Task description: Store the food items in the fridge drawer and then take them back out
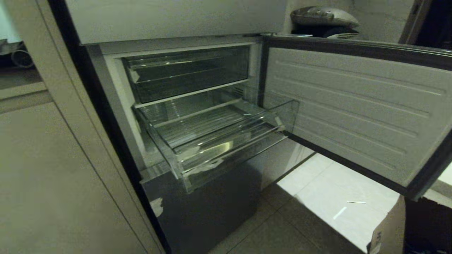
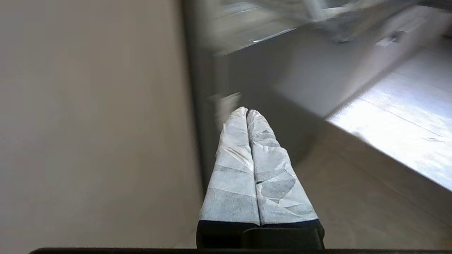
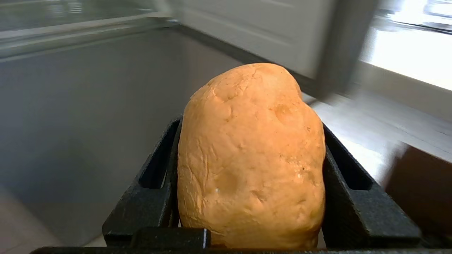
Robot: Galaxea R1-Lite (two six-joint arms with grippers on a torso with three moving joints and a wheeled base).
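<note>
1. The right tool (image 3: pixel 247 183) is gripping the potato (image 3: pixel 250 155), low outside the fridge drawer (image 1: pixel 219 148).
2. The drawer is standing open and empty; storing is yet undone.
3. The left tool (image 2: pixel 247 113) is sitting closed, empty.

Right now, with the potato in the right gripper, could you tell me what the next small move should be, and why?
Probably raise the right gripper toward the pulled-out fridge drawer. It is shut on the potato, the drawer stands open with nothing visible in it, and neither arm shows in the head view yet. The left gripper is shut, holding nothing.
</note>
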